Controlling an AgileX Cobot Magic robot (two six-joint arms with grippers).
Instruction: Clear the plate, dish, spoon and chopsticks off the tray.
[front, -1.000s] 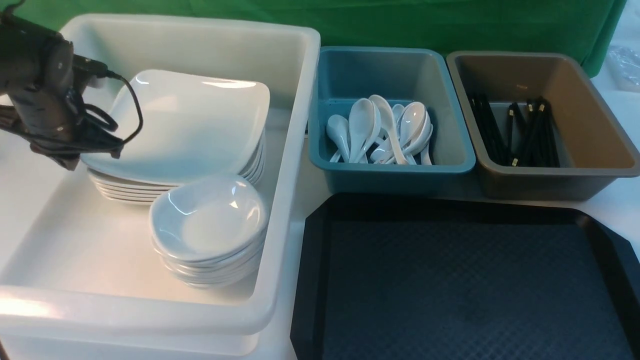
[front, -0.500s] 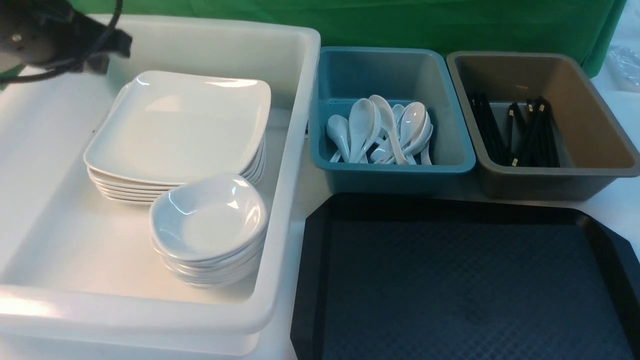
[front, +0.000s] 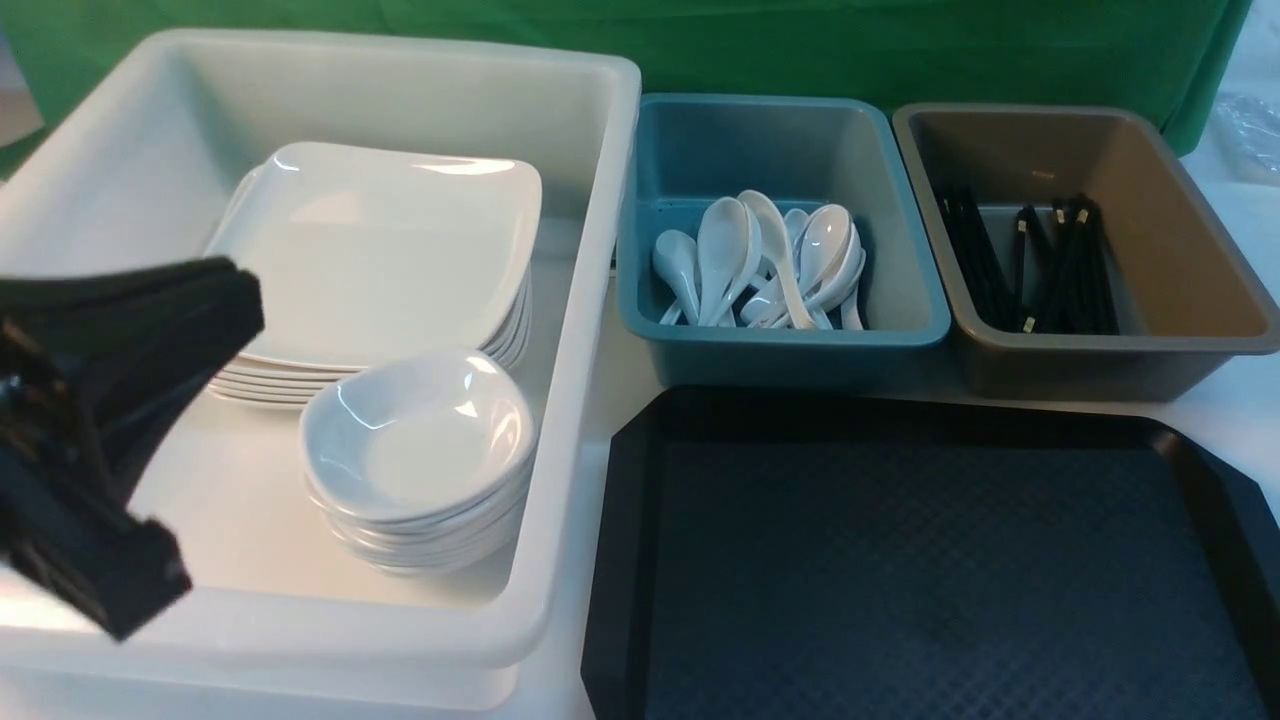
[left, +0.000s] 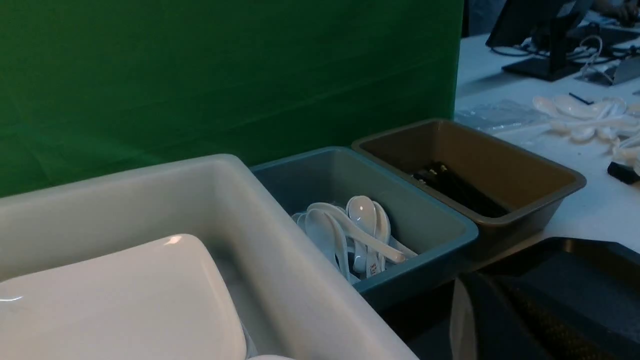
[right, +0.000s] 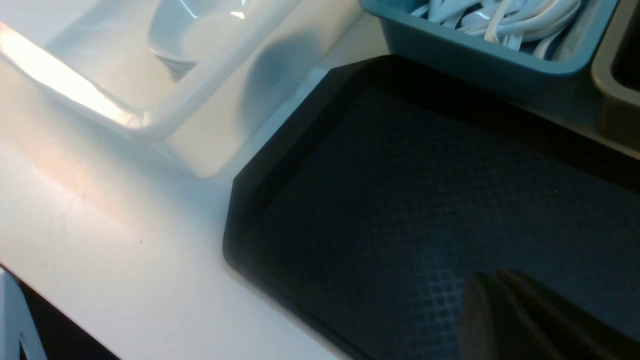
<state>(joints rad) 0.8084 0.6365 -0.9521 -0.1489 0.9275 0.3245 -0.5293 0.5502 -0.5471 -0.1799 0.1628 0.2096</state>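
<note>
Left hand (front: 215, 300) sits at the front-left of the front view, over the near-left part of the white bin (front: 590, 300). Its fingers are pressed together, nothing between them. Right hand (right: 505, 295) is out of the front view; the right wrist view shows its dark fingers closed together, empty, hovering over the tray (front: 620, 520).

Tray lies on the worktop (right: 100, 250) at front-right, diamond-textured floor bare. It is just in front of the teal bin (front: 780, 345) and brown bin (front: 1100, 370), beside the white bin.

Plate (front: 380, 250): top of a stack of square white plates toward the back of the white bin. Dish (front: 420, 430): top of a stack of small dishes in the same bin, near-right, just in front of the plate stack and overlapping its front edge in view.

Spoon (front: 775, 255): lies in a pile of white spoons in the teal bin, handles toward the robot. Which one came off the tray, can't tell.

Chopsticks (front: 1065, 270): black bundle with gold bands, lying in the brown bin, right of the teal one.
</note>
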